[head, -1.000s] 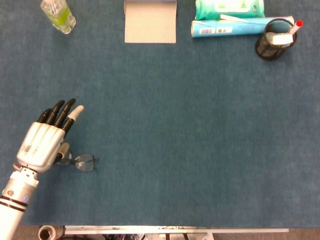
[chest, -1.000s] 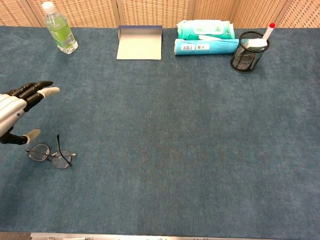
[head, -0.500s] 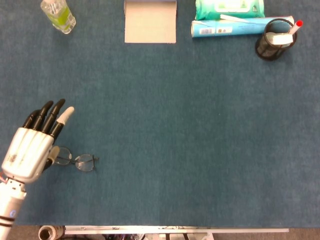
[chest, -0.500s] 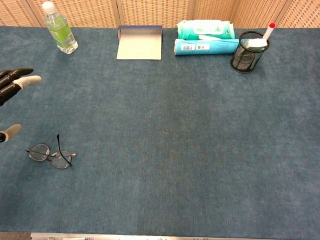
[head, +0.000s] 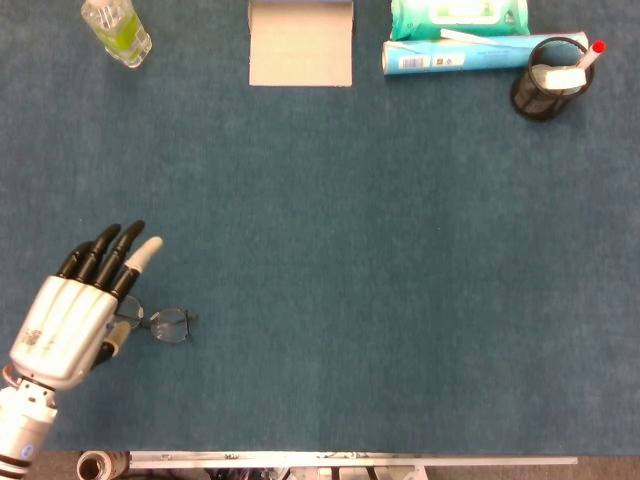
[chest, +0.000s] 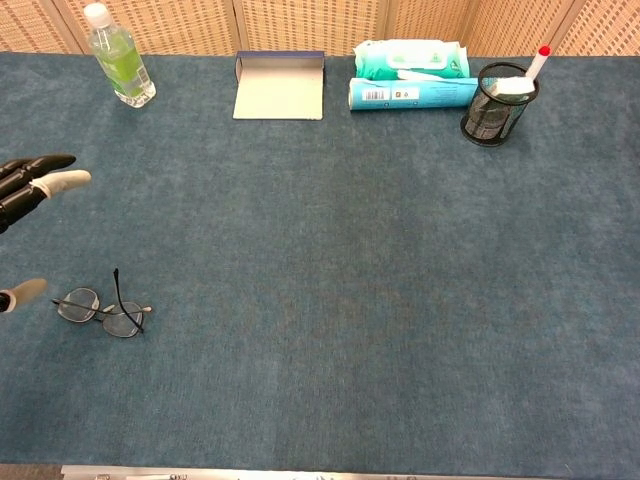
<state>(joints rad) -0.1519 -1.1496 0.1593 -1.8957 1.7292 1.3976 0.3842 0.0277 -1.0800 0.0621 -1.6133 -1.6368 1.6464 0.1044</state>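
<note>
Risk: the left hand (head: 72, 315) is hovering at the lower left of the head view, just left of the spectacles (head: 160, 324) lying on the blue table mat (head: 350, 250). A careless descent could be crushing a lens or bending the raised temple arm. The hand is standing open, fingers extended and slightly apart, holding nothing; contact with the spectacles cannot be confirmed. The right hand is not showing.

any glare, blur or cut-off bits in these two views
Head view: even, flat light, no harsh shadows, and the left hand and glasses look sharp. Chest view: equally even light, though the hand is cut by the left edge, with only its fingers showing; faint highlights on the bottle.
</note>
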